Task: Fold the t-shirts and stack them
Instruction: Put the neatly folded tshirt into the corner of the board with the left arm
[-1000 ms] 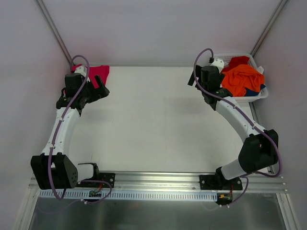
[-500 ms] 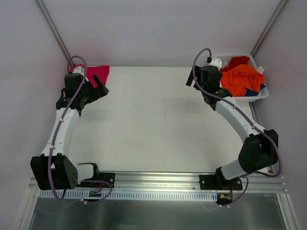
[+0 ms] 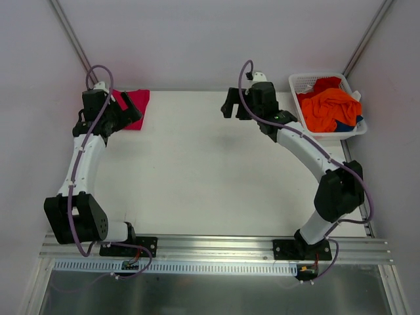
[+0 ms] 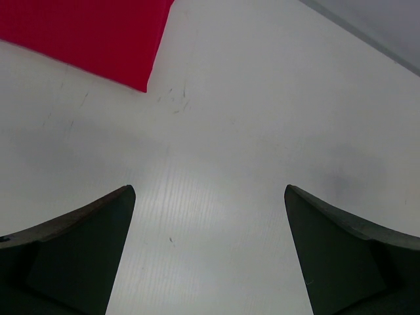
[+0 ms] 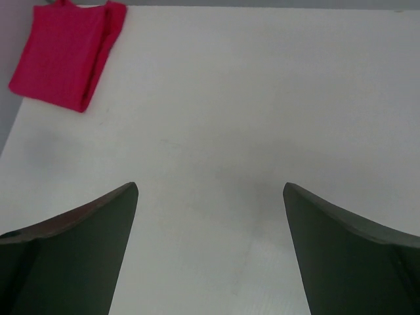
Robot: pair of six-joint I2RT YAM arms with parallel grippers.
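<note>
White surface [image 3: 210, 170] is carrying a folded magenta-pink t-shirt [image 3: 136, 101] lying flat at its far left corner and a white basket [image 3: 298, 84] sitting at far right.

I see a folded magenta-pink cloth t-shirt [image 3: 134, 100] lying flat at the white table's [image 3: 210, 170] far-left corner, while a crumpled orange cloth t-shirt [image 3: 330, 109] heaps over red [image 3: 323, 85] and blue [image 3: 354, 121] ones at its far-right corner.
</note>
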